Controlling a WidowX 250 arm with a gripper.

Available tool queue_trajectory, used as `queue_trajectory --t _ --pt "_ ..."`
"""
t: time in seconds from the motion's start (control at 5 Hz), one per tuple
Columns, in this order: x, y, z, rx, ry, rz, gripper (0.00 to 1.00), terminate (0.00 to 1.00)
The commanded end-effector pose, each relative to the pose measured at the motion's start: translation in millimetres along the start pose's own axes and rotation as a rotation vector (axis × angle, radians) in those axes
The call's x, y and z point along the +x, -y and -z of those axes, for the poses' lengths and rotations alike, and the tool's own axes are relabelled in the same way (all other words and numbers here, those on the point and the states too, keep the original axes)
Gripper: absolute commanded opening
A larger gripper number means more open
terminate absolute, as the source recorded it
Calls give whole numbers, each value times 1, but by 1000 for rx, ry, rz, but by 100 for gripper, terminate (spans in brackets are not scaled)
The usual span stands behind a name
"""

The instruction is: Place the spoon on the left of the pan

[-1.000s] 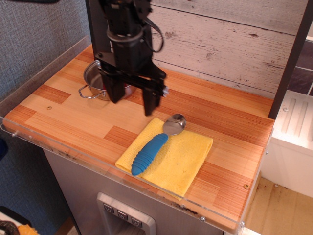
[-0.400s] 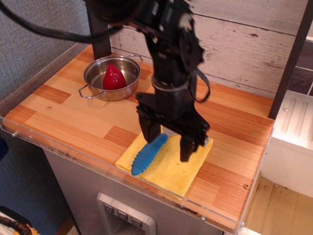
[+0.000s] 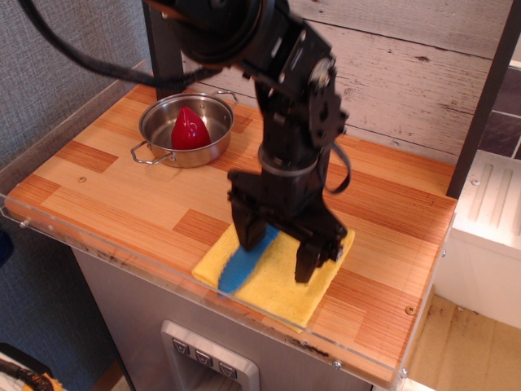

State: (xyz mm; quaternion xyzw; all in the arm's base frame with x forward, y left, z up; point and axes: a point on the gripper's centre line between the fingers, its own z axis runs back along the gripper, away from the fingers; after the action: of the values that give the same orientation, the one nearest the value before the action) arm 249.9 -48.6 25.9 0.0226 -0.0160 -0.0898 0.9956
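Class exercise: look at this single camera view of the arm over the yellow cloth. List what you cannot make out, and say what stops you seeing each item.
1. The spoon: its metal bowl and upper handle are hidden behind the gripper; only the lower blue handle shows.
2. Whether the gripper's fingers touch the spoon: the contact spot is blocked by the gripper's own body.
3. The pan: part of its floor is hidden by the red object inside.
4. The arm's upper part is cut off by the top edge.

The scene is seen from a single raised view, set in front of the wooden counter (image 3: 122, 191) and off its right corner, looking down and across toward the plank wall (image 3: 407, 65) behind it. The whole counter is taken in from moderate distance.
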Motion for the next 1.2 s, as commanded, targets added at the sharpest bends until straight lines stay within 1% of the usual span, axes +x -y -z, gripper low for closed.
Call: queue_trajectory --t 0.0,0.2,0.4,0.8,1.0 --pt "0 -4 -26 -15 83 12 100 0" --pt "-1 -2 -36 -26 116 28 100 0" --pt "-1 -5 -33 -22 107 17 100 0" --pt "0 -17 -13 -3 60 -8 100 0" --pt "0 -19 -7 0 46 -14 100 0"
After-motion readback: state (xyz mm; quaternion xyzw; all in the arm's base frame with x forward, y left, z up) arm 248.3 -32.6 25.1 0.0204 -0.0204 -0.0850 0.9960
